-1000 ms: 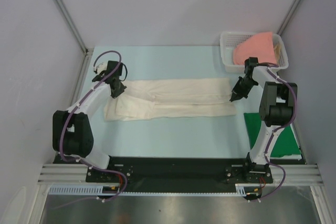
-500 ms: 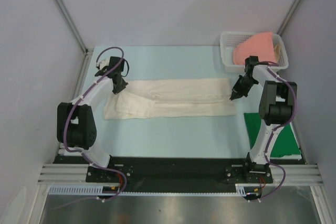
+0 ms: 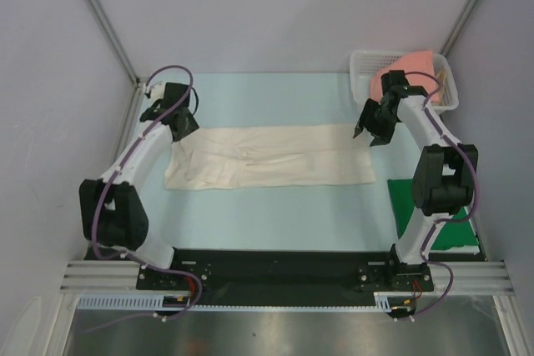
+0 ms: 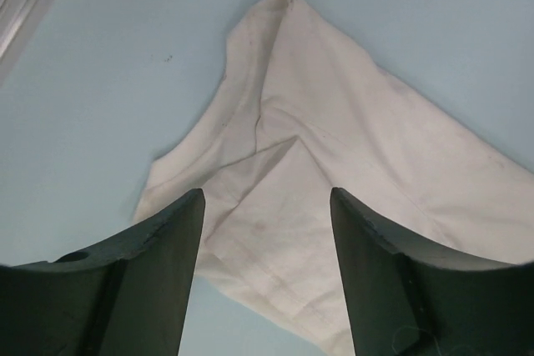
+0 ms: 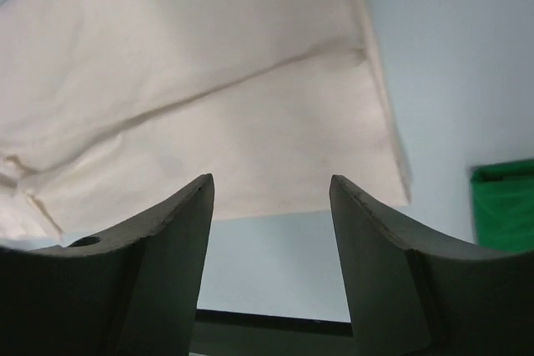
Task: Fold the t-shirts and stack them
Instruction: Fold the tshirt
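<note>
Nearest the arm bases, a dark green t-shirt (image 3: 455,227) lies flat at the right edge of the pale blue surface (image 3: 275,206), partly behind the right arm and seemingly already folded and set aside. Mid-surface, the cream-white t-shirt (image 3: 267,156) stretches left to right as a long, narrow band, its sleeves turned in so that overlapping layers and soft creases run along its length. Its right end is squared off, while its left end is wider and looser, with a peaked corner pointing toward the far-left side. The left tool (image 3: 182,125) hovers over that far-left corner, fingers spread wide and holding nothing. The right tool (image 3: 368,131) hangs above the far-right corner, likewise spread and empty, with cloth showing between its fingers in the wrist view. The work appears to stand midway through folding this shirt: the lengthwise turns look done, and the band has yet to be shortened into a stackable packet. The next move probably calls for both tools to drop onto the cloth's edge, pinch through all the layers without snagging only the top one, and carry the fabric over evenly. The untidy left end may need squaring first. In the far-right corner, the salmon-pink t-shirt (image 3: 410,72) sits heaped in a white lattice basket (image 3: 360,64), not yet folded.
</note>
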